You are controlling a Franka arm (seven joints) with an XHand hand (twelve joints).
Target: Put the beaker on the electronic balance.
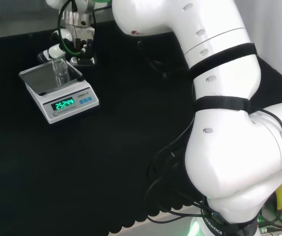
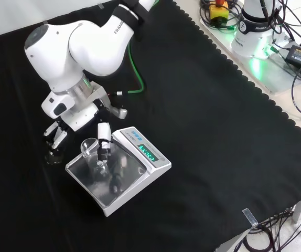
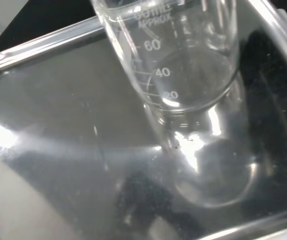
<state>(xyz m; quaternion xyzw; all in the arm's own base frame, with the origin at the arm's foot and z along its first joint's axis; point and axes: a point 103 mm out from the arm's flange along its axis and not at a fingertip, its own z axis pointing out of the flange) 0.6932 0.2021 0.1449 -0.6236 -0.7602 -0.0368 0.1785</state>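
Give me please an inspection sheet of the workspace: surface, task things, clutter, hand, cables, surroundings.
Surface: black cloth covers the bench.
Task things: clear beaker stands on the pan of the electronic balance; display lit.
Clutter: nothing seen.
Hand: hand at the beaker, a finger beside its rim; grip cannot be told.
Cables: green cable along the arm; black cables off the cloth.
Surroundings: arm base with green light beside the cloth.
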